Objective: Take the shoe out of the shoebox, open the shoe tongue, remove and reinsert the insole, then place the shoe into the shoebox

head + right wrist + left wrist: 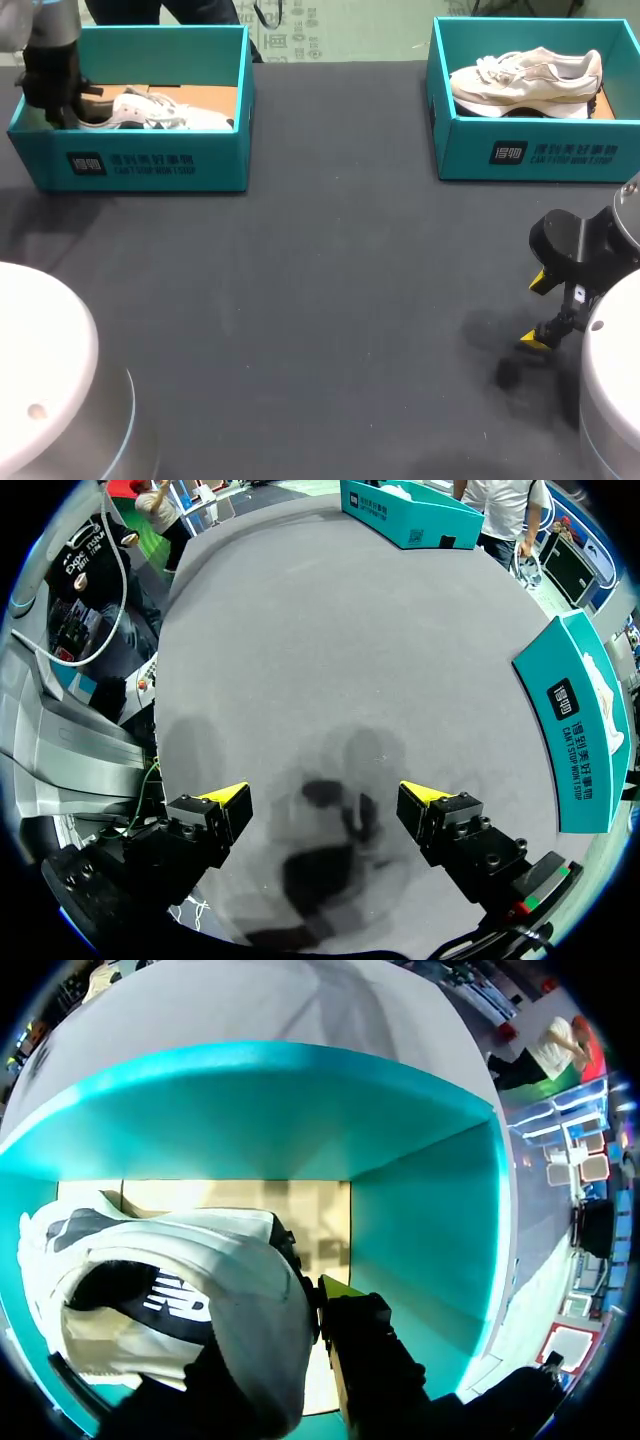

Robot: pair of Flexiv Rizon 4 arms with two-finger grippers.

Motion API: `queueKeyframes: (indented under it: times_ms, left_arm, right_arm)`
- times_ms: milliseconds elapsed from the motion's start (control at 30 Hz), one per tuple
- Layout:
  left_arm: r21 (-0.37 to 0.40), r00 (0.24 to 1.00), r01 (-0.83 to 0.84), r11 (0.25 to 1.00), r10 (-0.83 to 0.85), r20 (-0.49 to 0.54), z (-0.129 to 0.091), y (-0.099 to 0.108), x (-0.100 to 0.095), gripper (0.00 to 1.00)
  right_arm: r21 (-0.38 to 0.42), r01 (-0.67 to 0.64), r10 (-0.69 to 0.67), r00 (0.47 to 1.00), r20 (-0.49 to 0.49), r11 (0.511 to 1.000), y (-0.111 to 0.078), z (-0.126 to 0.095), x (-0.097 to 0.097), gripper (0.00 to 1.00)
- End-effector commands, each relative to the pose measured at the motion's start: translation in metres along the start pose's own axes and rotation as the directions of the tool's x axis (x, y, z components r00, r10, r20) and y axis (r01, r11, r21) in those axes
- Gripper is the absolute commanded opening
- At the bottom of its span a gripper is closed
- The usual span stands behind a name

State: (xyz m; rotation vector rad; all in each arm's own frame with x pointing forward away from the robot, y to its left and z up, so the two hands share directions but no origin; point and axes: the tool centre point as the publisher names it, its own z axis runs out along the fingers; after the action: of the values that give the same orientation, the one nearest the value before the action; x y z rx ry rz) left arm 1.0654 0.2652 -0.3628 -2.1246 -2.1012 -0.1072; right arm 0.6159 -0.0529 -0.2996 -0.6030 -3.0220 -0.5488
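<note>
While lying inside the left shoebox (pixel 140 165), the shoe (pixel 150 110) is showing as white with dark side markings and a black logo at the heel, with its heel end at the left gripper (pixel 62 108). That gripper is being held down inside the box against the heel, and it is gripping the heel. A cream shoe (pixel 525 80) is being kept in the right shoebox (pixel 540 150). The right gripper (pixel 325 800) is being held spread wide above the table (pixel 320 300).

Bright, even overhead light; soft overlapping shadows under right pincer (pixel 325 795) on table (pixel 300 630); shoebox (pixel 250 1100) wall partly shaded.
</note>
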Motion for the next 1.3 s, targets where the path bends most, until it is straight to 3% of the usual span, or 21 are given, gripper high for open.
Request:
queueKeyframes:
  times_ms: [33,167,267,600,700,833,1300]
  left_arm:
    - [0.005,1.000,-0.003,1.000,0.003,0.001,-0.001,0.003,-0.001,0.22]
    - [0.007,1.000,-0.004,1.000,0.004,0.003,-0.001,0.003,-0.002,0.26]
    - [0.007,1.000,-0.005,1.000,0.005,0.004,-0.002,0.003,-0.004,0.36]
    - [0.013,1.000,-0.007,1.000,0.007,0.005,0.000,0.001,-0.007,0.49]
    - [0.009,1.000,-0.002,1.000,0.002,0.014,-0.004,0.001,-0.005,0.82]
    - [-0.011,0.999,0.004,1.000,-0.004,0.034,-0.016,0.002,-0.001,1.00]
    - [-0.100,0.996,0.028,0.995,-0.019,0.089,-0.077,-0.005,-0.004,1.00]
  right_arm:
    - [-0.001,0.000,0.000,1.000,0.003,1.000,-0.001,0.000,0.002,1.00]
    - [-0.001,0.000,0.000,1.000,0.003,1.000,-0.001,0.000,0.002,1.00]
    - [-0.001,0.000,0.000,1.000,0.003,1.000,-0.001,0.000,0.002,1.00]
    - [-0.001,0.000,0.000,1.000,0.003,1.000,-0.001,0.000,0.002,1.00]
    - [-0.001,0.000,0.000,1.000,0.003,1.000,-0.001,0.000,0.002,1.00]
    - [-0.001,0.000,0.000,1.000,0.003,1.000,-0.001,0.000,0.002,1.00]
    - [-0.001,0.000,0.000,1.000,0.003,1.000,-0.001,0.000,0.002,1.00]
